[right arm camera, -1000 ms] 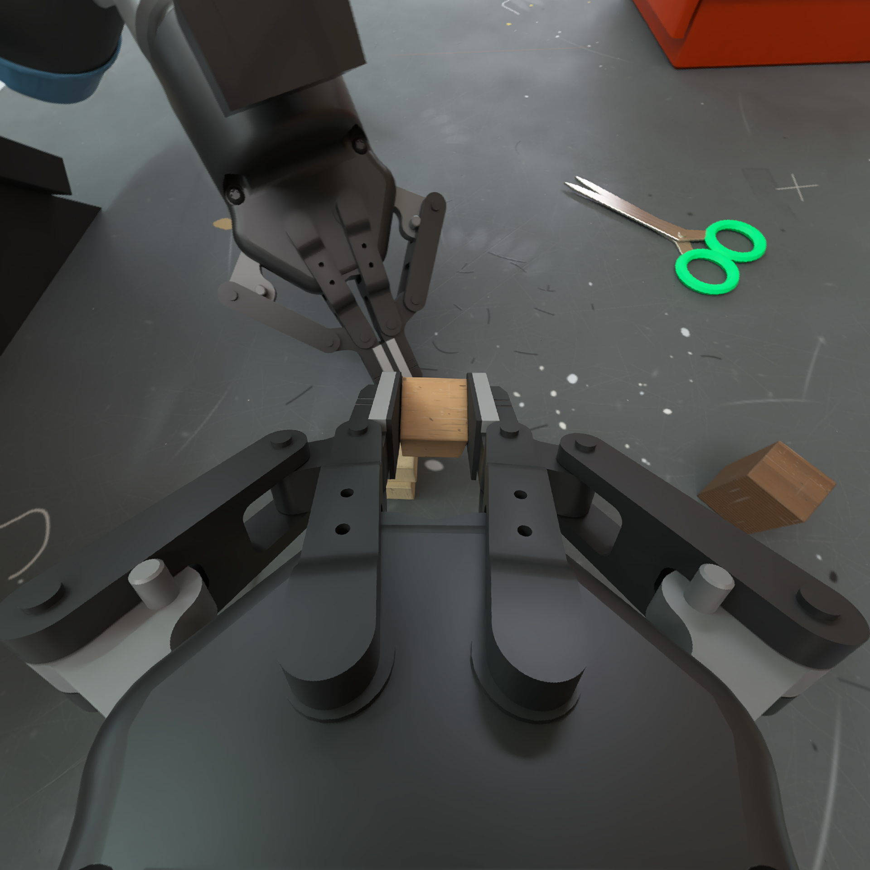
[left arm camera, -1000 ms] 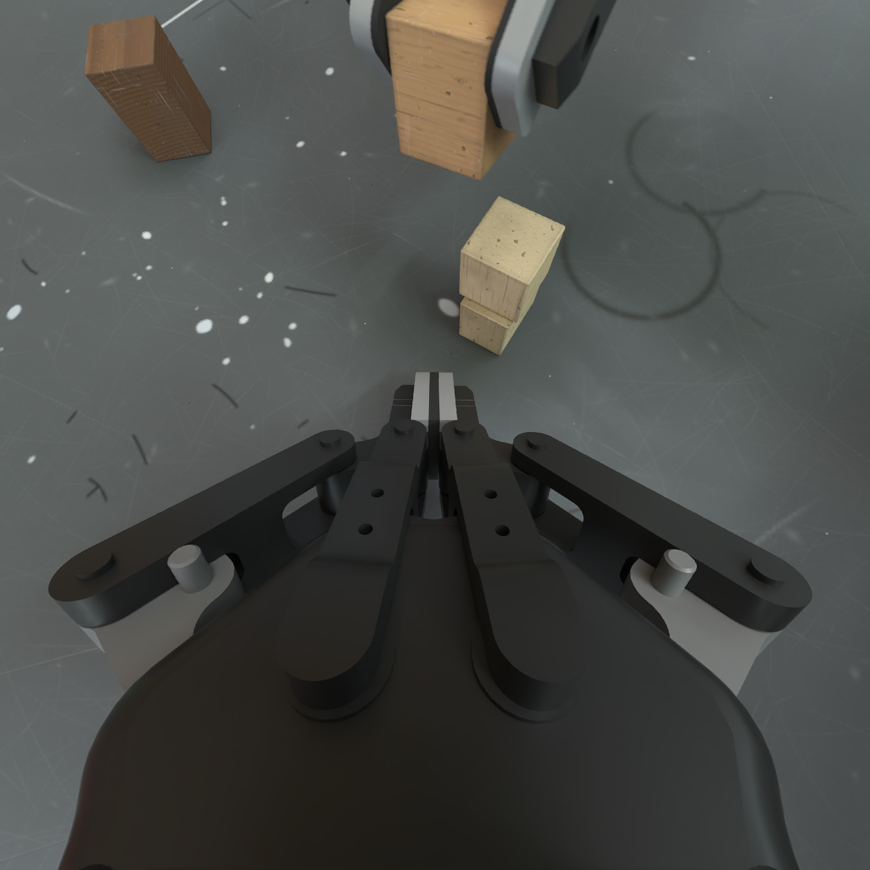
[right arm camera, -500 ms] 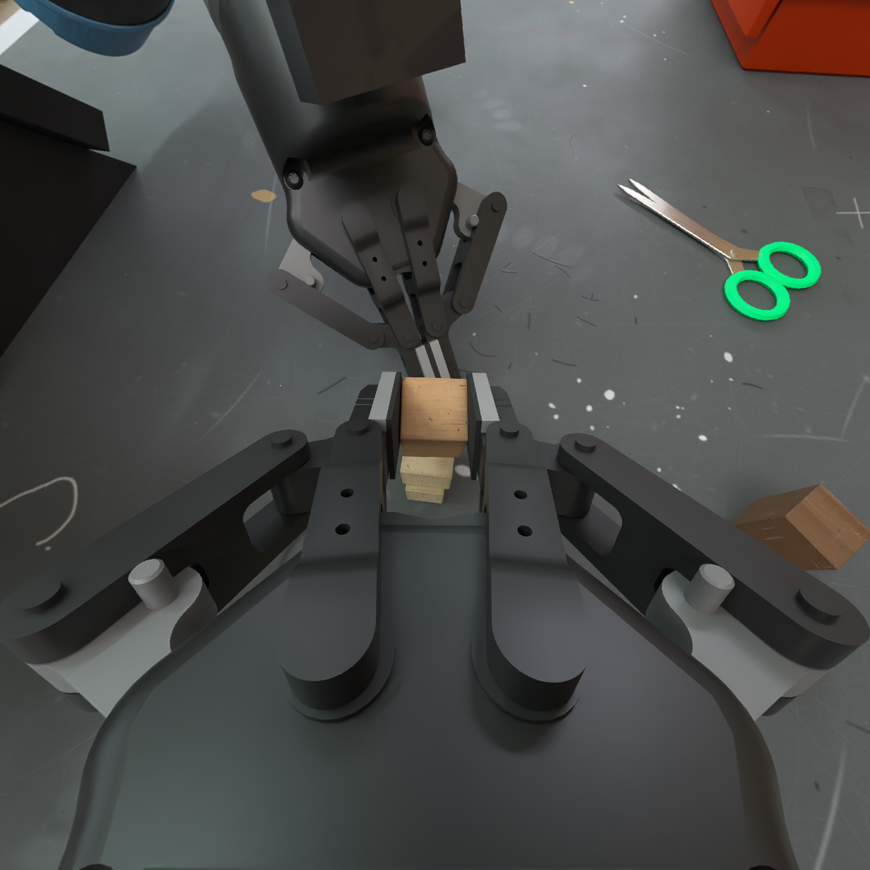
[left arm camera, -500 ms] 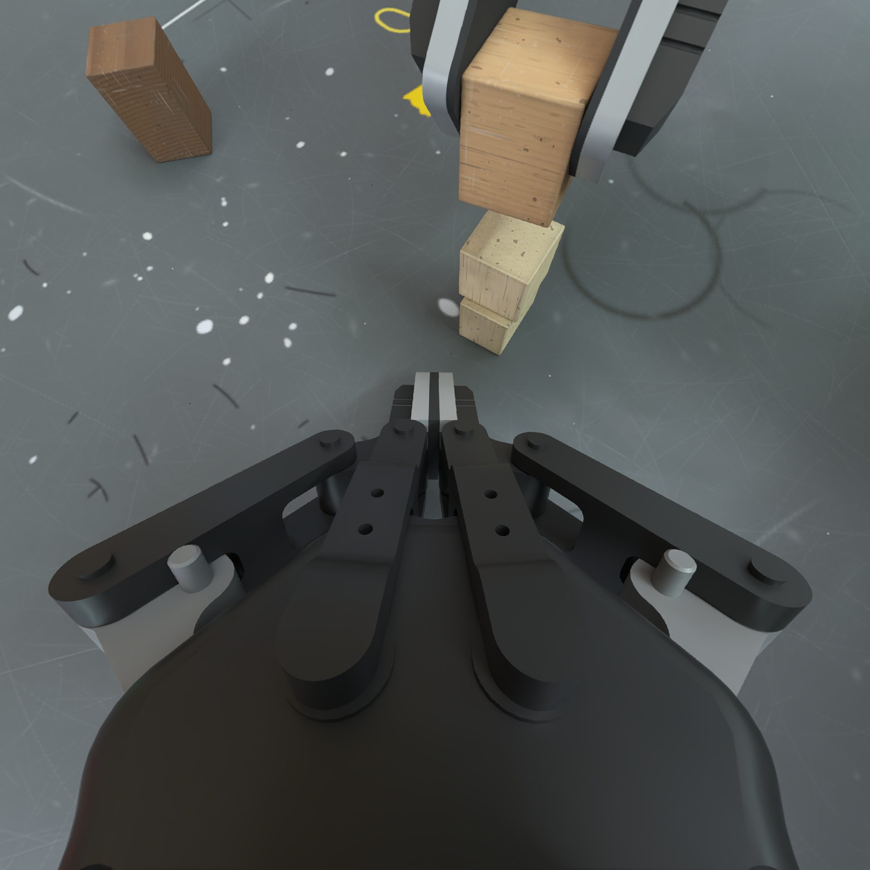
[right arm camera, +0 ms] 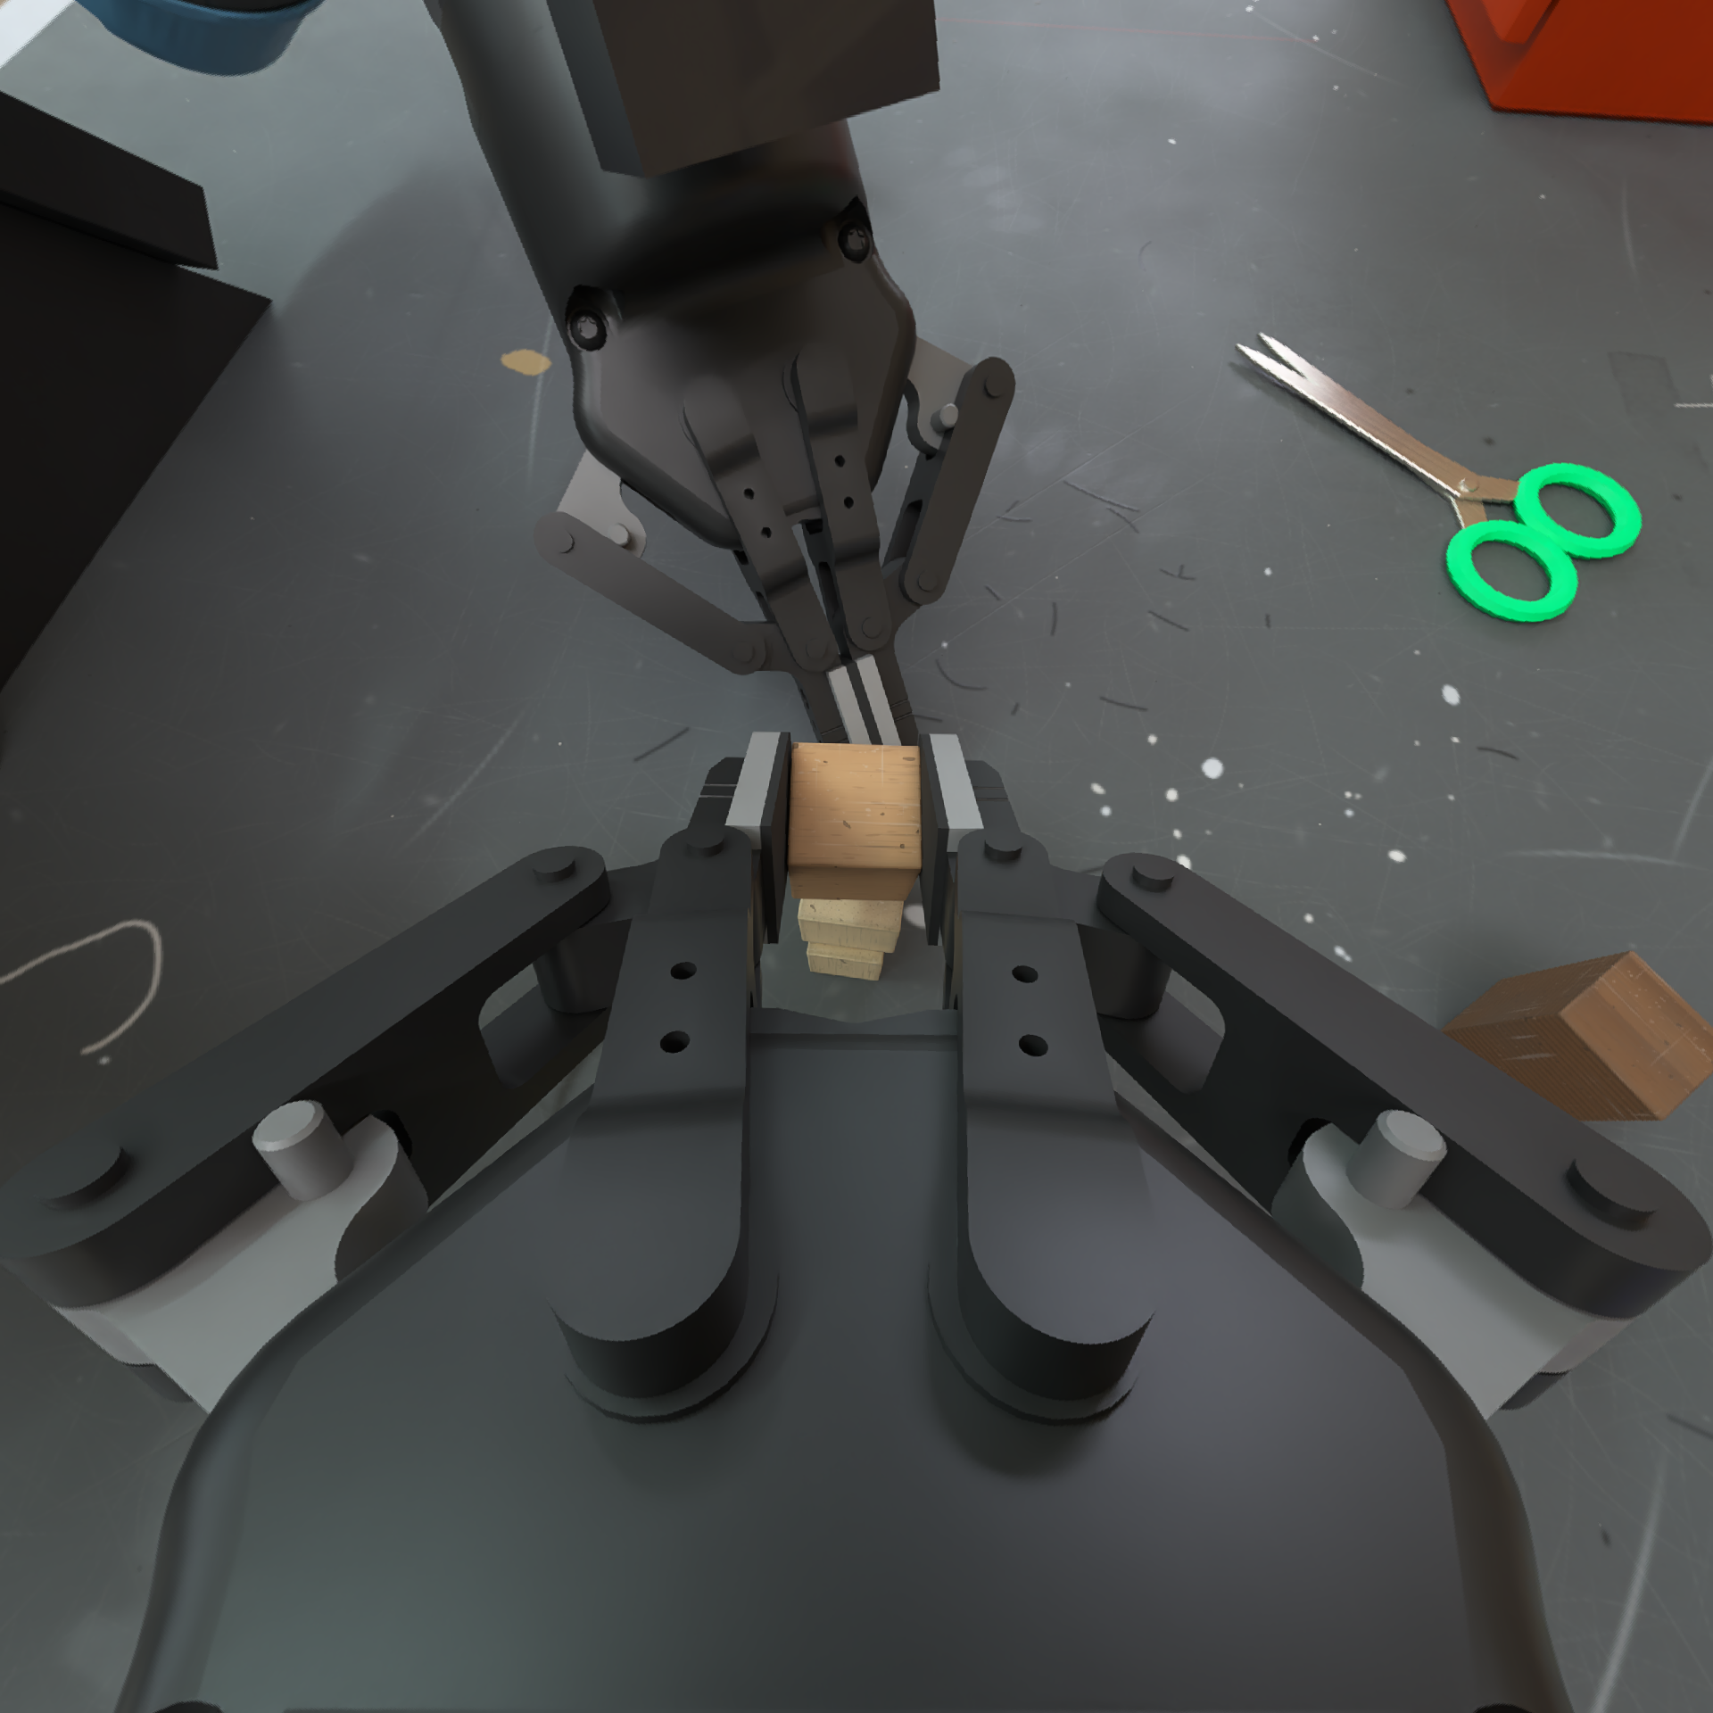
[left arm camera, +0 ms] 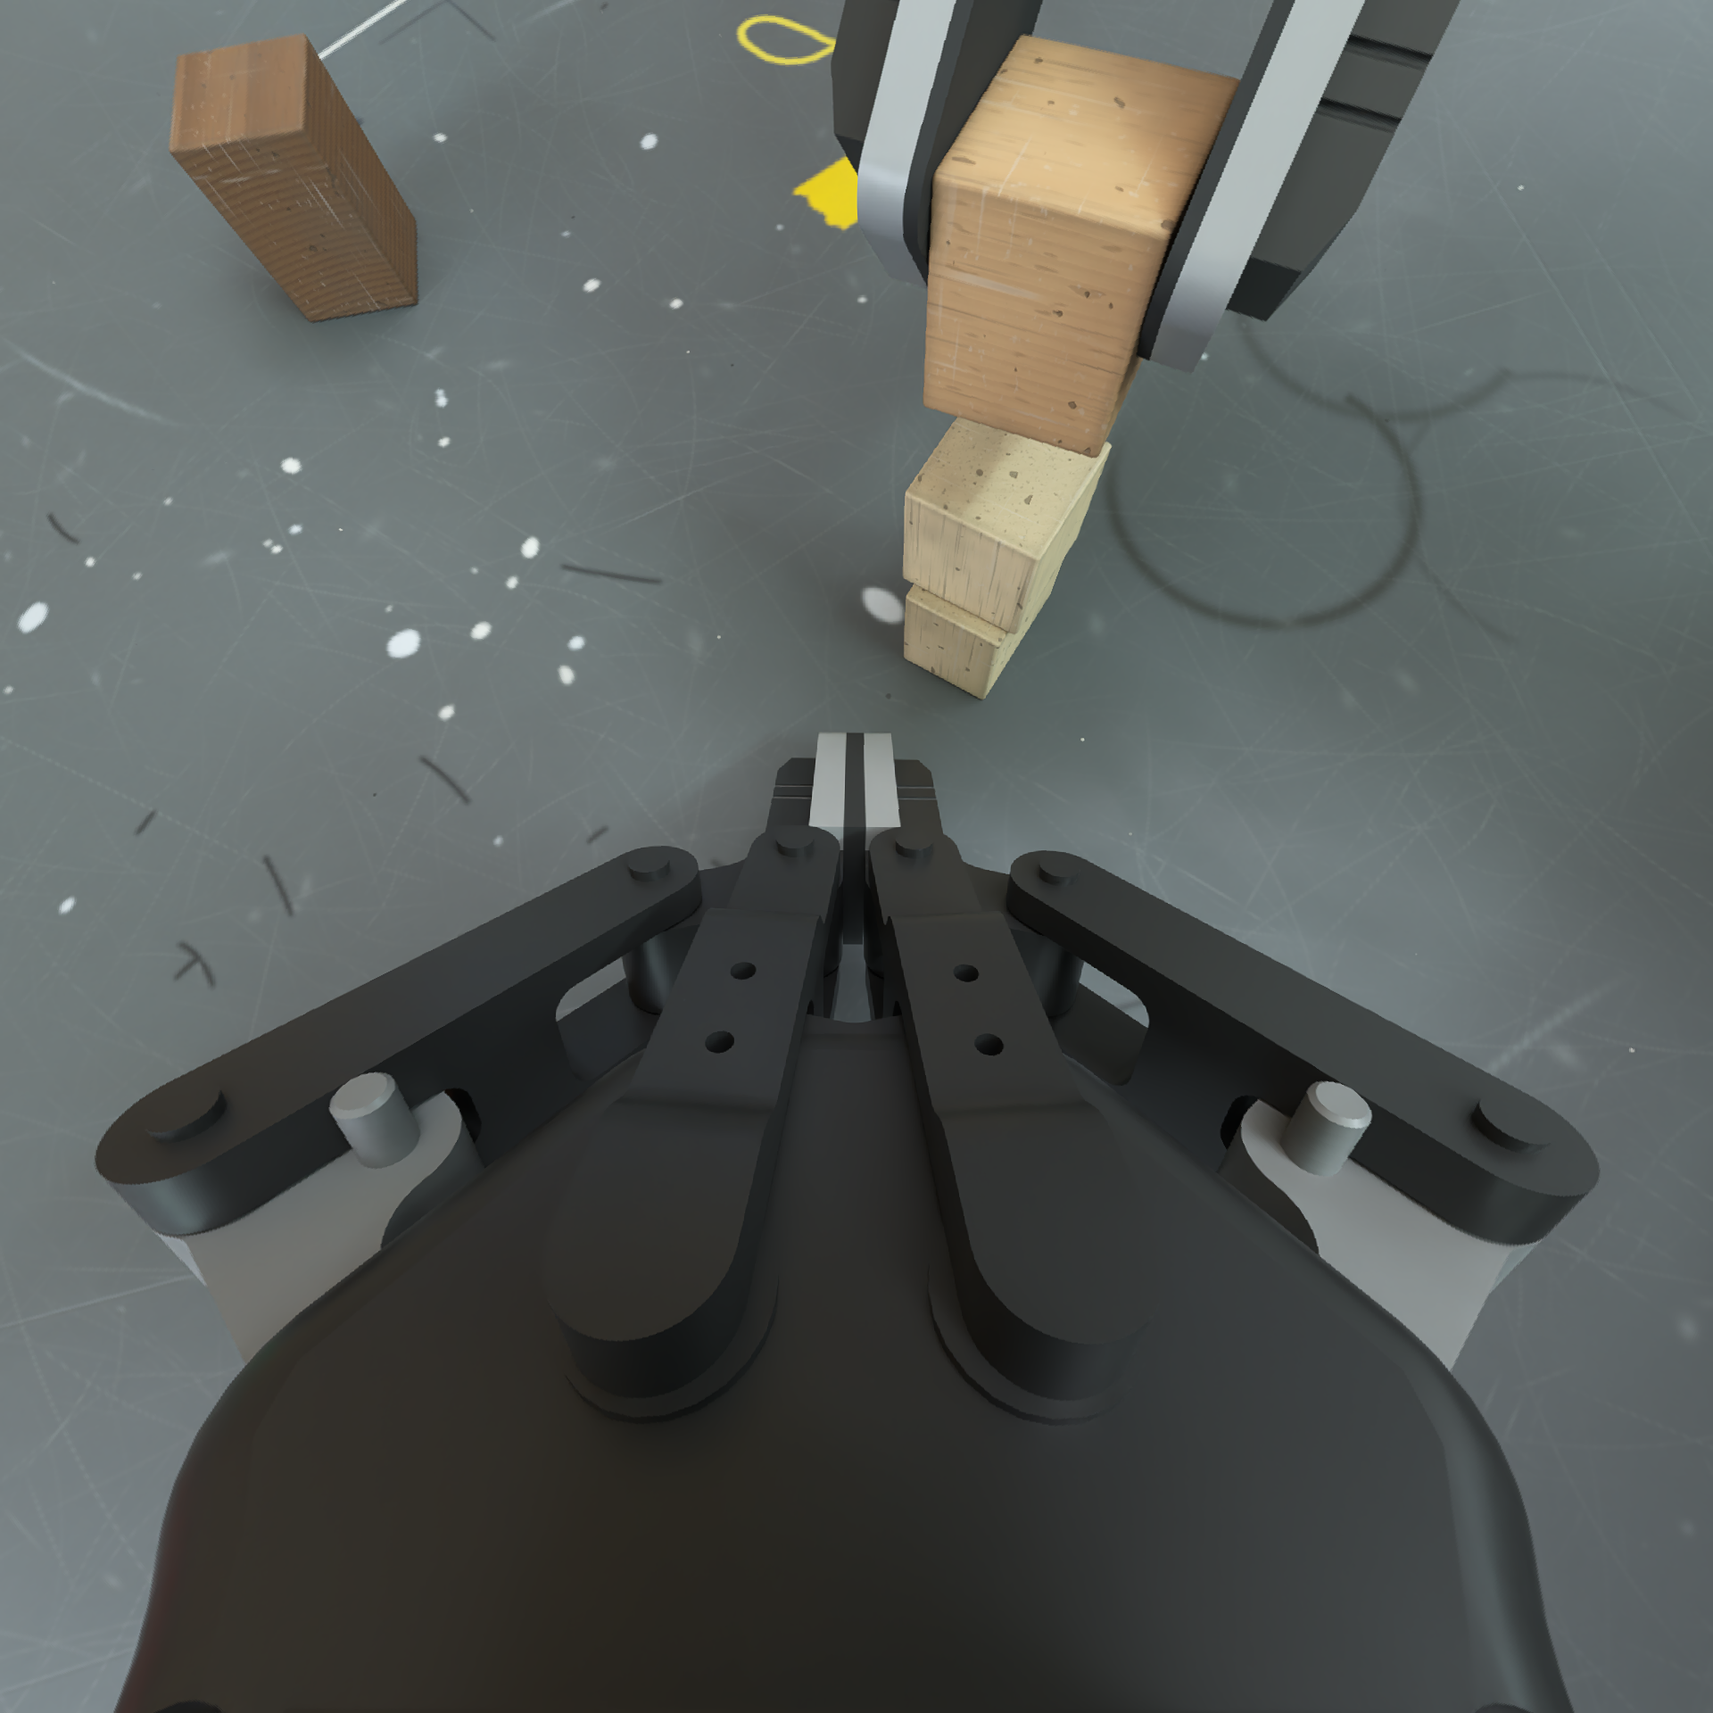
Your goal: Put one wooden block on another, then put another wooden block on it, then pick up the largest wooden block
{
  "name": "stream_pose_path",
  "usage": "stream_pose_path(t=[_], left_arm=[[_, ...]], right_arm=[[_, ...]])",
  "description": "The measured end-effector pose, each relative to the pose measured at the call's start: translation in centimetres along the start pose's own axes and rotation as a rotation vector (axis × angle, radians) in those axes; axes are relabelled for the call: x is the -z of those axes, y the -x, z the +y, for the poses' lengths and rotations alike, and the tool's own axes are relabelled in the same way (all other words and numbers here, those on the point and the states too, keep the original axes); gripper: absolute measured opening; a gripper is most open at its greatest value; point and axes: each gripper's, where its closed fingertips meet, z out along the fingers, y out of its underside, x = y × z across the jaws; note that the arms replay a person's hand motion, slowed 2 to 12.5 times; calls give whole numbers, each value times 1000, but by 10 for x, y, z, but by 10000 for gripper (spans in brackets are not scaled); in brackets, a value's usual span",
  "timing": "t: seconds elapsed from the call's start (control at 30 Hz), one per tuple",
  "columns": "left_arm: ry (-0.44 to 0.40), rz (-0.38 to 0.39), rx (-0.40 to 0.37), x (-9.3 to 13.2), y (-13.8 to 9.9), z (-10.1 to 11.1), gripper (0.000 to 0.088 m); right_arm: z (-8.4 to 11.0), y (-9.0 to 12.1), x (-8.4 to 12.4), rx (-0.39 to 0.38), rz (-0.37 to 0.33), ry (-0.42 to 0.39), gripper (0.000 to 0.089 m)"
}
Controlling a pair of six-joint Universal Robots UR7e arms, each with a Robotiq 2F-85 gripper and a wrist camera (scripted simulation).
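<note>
A: Why is the dark brown block (left arm camera: 292, 176) alone at upper left?
B: Probably the largest, saved for last. At centre the left gripper (left arm camera: 854, 779) is pinched closed, empty.
A: Upper right?
B: The right gripper (right arm camera: 855, 806) clamps the tan block (left arm camera: 1047, 250) over the pale two-block stack (left arm camera: 992, 547), aligned for release.

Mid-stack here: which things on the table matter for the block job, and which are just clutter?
Job:
- tan block, clamped in the right gripper over the stack
- two stacked pale blocks
- dark brown block, standing apart
- left gripper, shut and empty

Clutter:
- green-handled scissors
- red box
</note>
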Motion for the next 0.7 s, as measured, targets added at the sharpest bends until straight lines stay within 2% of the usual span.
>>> stream_pose_path(t=[0.7], left_arm=[[0,-1,-1,0,0,0,0]], right_arm=[[12,-4,-5,-9,13,49,241]])
